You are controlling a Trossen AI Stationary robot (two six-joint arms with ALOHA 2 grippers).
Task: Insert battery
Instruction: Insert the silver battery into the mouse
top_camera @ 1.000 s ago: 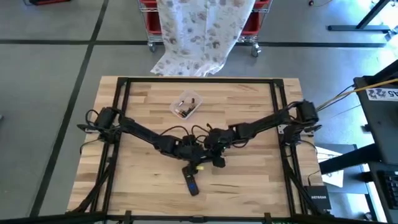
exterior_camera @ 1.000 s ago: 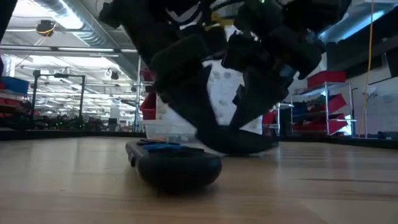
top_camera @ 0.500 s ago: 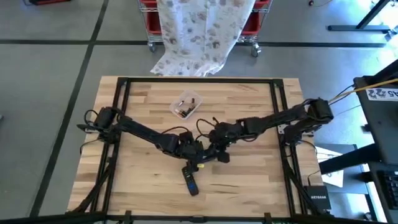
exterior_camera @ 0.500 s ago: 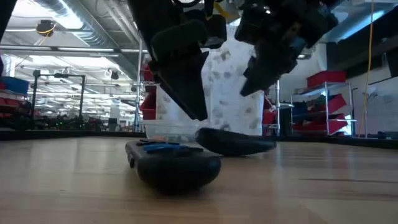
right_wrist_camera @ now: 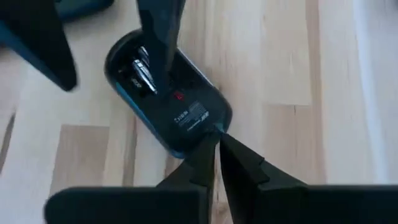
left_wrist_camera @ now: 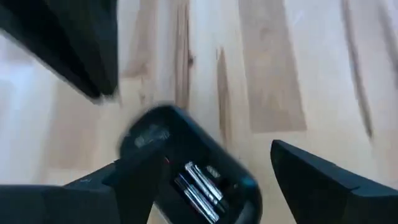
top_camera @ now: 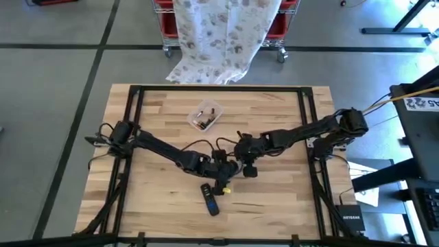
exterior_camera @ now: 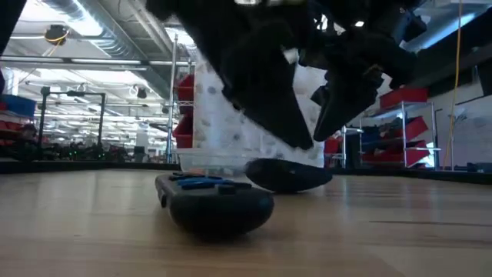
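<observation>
Two grippers meet over the mouse: left gripper gapes around it, right gripper pinched together. We judge it light, slippery; grip its sides.

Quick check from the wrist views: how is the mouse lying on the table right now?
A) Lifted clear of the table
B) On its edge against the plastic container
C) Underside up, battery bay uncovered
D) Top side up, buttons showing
C: the mouse lies underside up, its label and open battery bay with metal contacts showing.
</observation>
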